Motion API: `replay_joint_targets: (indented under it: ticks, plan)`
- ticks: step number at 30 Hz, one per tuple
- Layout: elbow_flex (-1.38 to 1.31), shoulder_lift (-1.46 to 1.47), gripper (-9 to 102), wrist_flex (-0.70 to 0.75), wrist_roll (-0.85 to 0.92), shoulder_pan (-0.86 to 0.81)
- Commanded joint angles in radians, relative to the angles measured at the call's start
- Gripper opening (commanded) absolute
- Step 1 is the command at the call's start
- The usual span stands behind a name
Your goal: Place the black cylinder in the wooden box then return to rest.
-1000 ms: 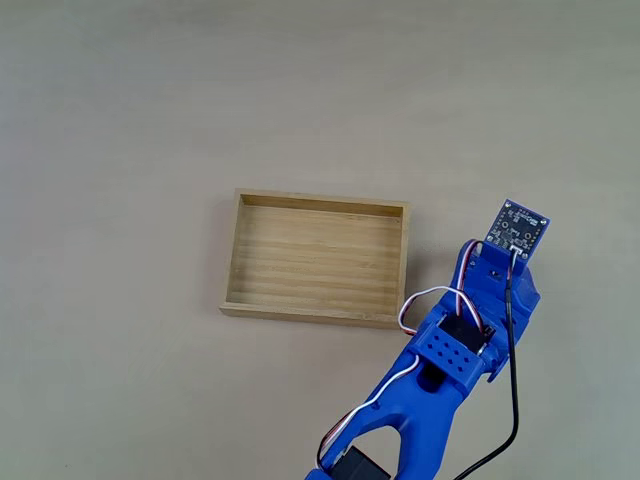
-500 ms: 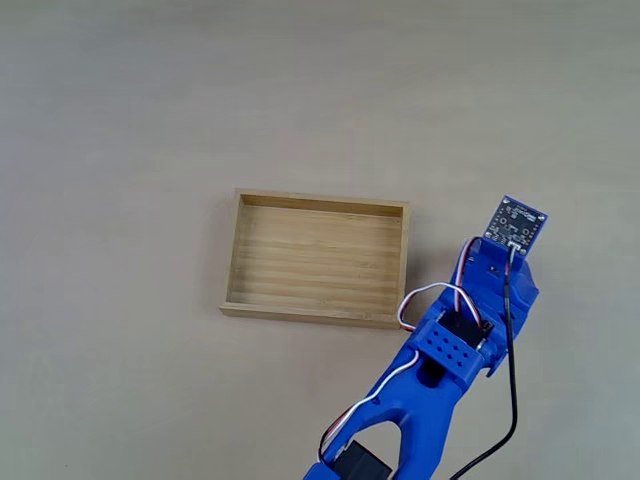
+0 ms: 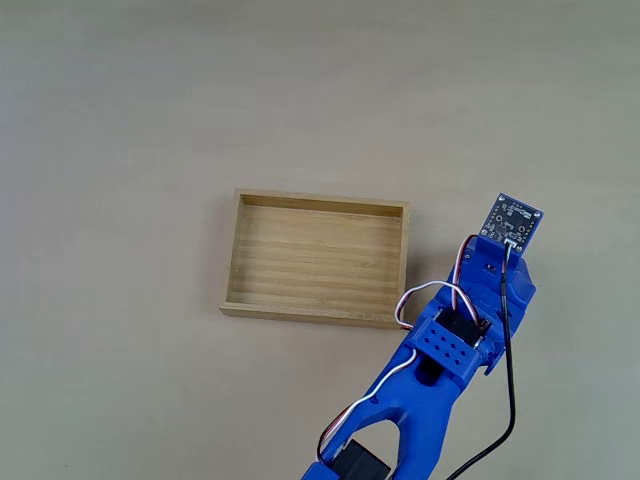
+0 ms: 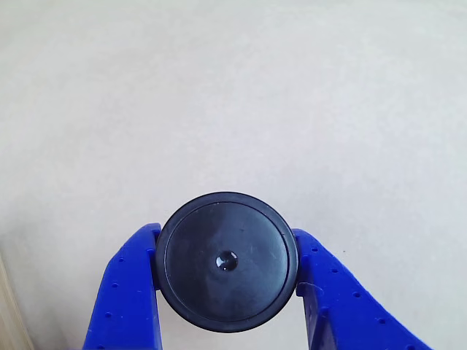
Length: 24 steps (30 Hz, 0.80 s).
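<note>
gripping the cylinder (image 4: 227, 260) from both sides, your gripper (image 4: 227, 292) holds it upright over bare table (image 3: 150, 120), just right of the box (image 3: 315, 258) in the fixed view. you carry it that way so it lowers flat.

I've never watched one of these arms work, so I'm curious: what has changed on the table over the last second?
Very little. In the fixed view the blue arm has crept slightly toward the top of the picture, its small circuit board a touch higher than before. The wooden box has not moved and holds nothing. In the other view the gripper has its fingers against both sides of the black cylinder.
</note>
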<state>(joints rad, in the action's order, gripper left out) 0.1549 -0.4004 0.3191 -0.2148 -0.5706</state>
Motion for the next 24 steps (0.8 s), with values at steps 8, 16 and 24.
replay_joint_targets:
  ticks: [8,16,24]
  plan:
    - [-0.107,0.252,17,-0.023,0.003,0.014]
    - [-0.054,0.400,17,0.002,0.043,0.078]
    - [0.106,0.592,16,0.002,0.060,0.238]
